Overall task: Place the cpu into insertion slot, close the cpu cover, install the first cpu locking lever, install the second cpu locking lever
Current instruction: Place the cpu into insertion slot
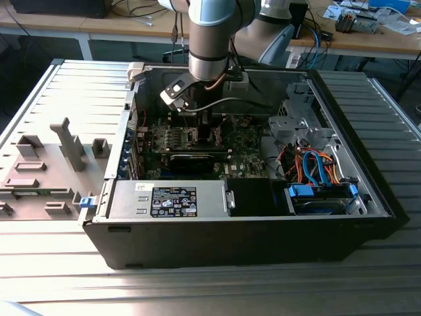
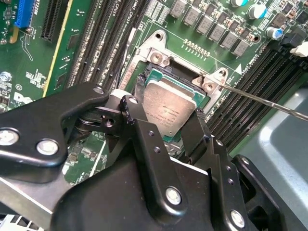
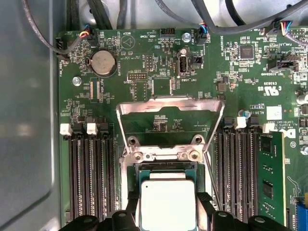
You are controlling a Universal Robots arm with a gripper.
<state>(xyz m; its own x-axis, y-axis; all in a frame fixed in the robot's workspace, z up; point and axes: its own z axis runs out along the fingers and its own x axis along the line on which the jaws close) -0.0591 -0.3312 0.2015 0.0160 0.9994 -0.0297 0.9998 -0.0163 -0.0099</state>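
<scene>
The cpu (image 2: 171,108) (image 3: 167,202), a small square chip with a dull silver top, sits low in the insertion slot (image 2: 180,72) (image 3: 166,168), its green edge inside the silvery socket frame. My gripper (image 2: 168,109) (image 3: 168,206) is shut on the cpu, one black finger against each of two opposite sides. The cpu cover (image 3: 171,102) stands swung open behind the slot, a thin metal frame with a square opening. A thin locking lever (image 2: 269,102) (image 3: 211,178) sticks out unlatched beside the socket. In the exterior view the gripper (image 1: 191,108) reaches down into the open computer case.
Long black memory slots (image 3: 91,173) flank the socket on both sides. A round coin battery (image 3: 102,63) and cables (image 3: 48,43) lie beyond the cover. The case holds a power supply box (image 1: 168,199) and blue and orange cables (image 1: 312,168). Grey fixtures (image 1: 66,145) stand at the exterior view's left.
</scene>
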